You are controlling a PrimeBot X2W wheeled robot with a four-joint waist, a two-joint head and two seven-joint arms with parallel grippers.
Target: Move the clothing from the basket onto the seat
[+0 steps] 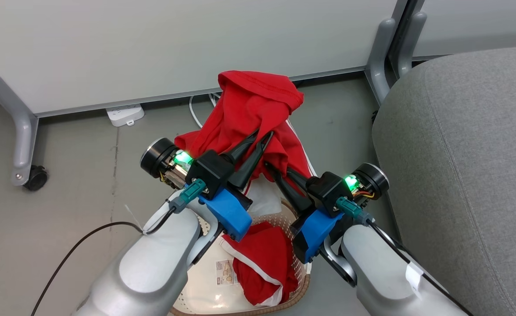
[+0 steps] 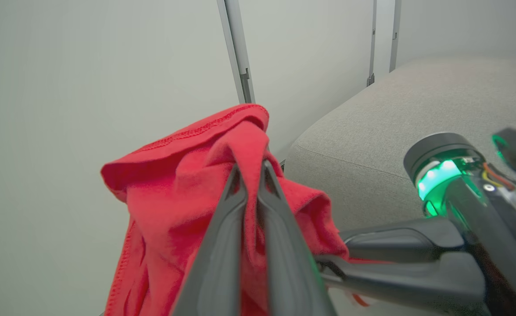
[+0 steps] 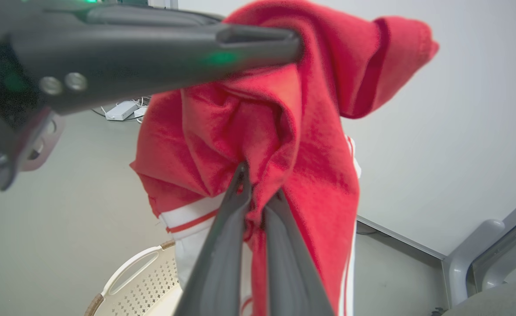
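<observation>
Holding bright red fabric garment (image 1: 249, 105) aloft | left hand (image 1: 264, 134) & right hand (image 1: 270, 166) clamped on it | we'd clear cream plastic basket (image 1: 205, 294) rim, then swing to grey fabric sofa (image 1: 460, 131).

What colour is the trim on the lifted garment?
Garment trim: white with a red line; right wrist view best.

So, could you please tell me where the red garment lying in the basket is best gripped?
I'd take the red garment by the bunched fold at its middle, coming down from above: the basket walls it in all round, and the crumpled fabric gives ridges to pinch.
</observation>
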